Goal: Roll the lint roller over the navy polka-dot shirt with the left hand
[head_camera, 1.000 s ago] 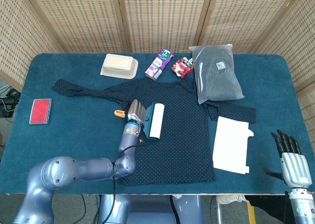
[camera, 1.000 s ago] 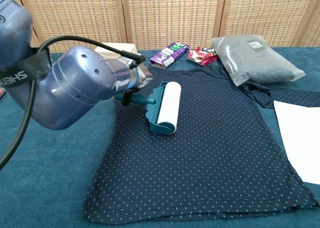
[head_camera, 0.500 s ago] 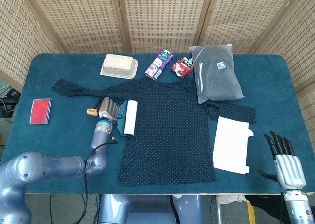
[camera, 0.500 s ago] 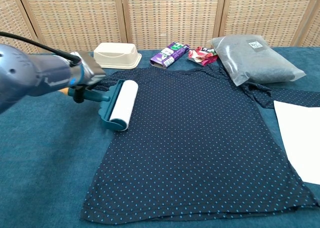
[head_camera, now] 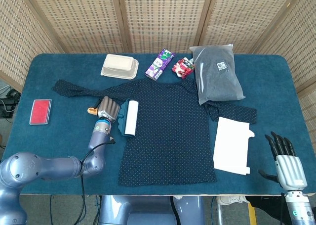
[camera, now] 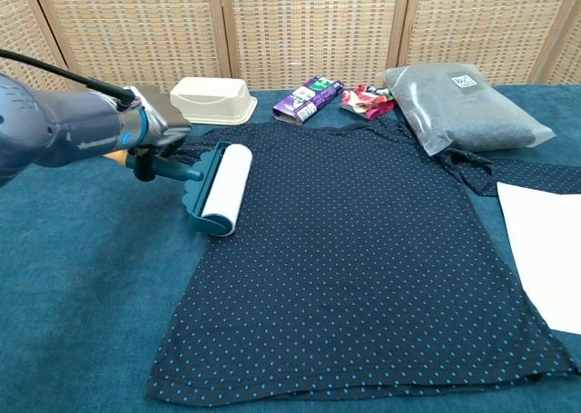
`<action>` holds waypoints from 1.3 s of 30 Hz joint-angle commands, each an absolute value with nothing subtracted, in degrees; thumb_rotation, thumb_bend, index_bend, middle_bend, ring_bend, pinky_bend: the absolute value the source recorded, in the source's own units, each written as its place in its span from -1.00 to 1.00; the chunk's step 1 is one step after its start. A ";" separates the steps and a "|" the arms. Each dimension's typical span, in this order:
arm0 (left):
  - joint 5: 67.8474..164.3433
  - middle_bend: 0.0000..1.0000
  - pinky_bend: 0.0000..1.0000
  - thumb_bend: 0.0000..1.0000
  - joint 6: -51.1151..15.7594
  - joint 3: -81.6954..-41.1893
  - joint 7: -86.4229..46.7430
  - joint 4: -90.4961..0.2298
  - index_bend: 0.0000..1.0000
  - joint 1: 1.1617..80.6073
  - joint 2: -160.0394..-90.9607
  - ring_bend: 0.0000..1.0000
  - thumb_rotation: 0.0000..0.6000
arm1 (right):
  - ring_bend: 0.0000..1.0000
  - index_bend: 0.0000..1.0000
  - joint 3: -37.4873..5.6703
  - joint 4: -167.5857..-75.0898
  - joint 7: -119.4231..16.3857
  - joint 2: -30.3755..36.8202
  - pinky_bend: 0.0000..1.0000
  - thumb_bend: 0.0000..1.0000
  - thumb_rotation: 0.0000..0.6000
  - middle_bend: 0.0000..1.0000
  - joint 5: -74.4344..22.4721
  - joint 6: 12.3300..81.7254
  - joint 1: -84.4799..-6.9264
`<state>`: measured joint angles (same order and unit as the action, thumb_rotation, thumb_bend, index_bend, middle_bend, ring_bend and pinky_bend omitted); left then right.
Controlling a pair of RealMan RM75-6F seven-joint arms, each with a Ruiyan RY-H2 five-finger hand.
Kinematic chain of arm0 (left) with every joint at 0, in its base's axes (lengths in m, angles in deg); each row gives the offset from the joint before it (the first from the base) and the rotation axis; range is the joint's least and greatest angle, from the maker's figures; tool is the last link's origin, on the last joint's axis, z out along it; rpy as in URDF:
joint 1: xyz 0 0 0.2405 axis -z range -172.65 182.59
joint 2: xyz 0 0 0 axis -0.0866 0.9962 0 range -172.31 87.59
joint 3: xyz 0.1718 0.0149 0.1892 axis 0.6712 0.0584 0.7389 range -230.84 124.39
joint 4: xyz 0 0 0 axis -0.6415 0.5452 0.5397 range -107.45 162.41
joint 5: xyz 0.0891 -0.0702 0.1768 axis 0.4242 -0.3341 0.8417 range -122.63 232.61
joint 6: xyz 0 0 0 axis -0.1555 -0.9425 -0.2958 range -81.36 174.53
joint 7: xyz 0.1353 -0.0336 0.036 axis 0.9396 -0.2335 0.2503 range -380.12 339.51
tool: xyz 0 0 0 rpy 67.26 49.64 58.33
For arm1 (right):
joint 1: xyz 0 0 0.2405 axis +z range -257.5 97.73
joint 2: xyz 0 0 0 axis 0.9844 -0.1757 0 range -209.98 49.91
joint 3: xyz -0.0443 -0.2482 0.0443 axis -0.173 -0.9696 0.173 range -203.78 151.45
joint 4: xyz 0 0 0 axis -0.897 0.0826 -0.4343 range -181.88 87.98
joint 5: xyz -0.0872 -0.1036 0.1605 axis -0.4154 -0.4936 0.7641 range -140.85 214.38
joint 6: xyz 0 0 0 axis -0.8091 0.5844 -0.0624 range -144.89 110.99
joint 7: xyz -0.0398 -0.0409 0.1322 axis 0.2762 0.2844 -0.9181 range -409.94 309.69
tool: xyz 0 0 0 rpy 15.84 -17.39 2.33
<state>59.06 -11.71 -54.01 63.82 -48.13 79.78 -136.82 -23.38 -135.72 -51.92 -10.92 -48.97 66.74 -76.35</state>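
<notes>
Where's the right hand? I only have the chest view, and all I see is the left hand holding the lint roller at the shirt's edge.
Observer: The right hand is at the table's near right corner, open and holding nothing, past the white paper.
Operator: Anything left of the left hand that I can't see?
Observer: Yes, a flat red case lies on the blue tablecloth, well clear of the left hand.
Operator: Does the shirt reach further left than my view shows?
Observer: One sleeve of the navy polka-dot shirt stretches left behind the lint roller, ending well to the left of the cream container.
</notes>
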 commanded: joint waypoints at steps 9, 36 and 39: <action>56.35 0.59 0.22 1.00 -10.84 -59.72 68.49 -43.97 0.83 85.58 -144.83 0.28 1.00 | -1.00 -1.00 -23.14 -135.18 -53.11 -11.20 -1.00 -0.80 1.00 -1.00 -48.25 66.19 -76.24; 53.99 0.59 0.22 1.00 -11.11 -64.54 72.61 -38.87 0.83 87.49 -150.77 0.28 1.00 | -1.00 -1.00 -22.97 -134.67 -53.37 -11.11 -1.00 -0.80 1.00 -1.00 -47.50 65.81 -76.22; 54.98 0.59 0.22 1.00 -11.61 -63.54 71.40 -41.16 0.83 85.65 -148.23 0.28 1.00 | -1.00 -1.00 -23.04 -134.78 -53.19 -11.14 -1.00 -0.80 1.00 -1.00 -47.69 65.92 -76.23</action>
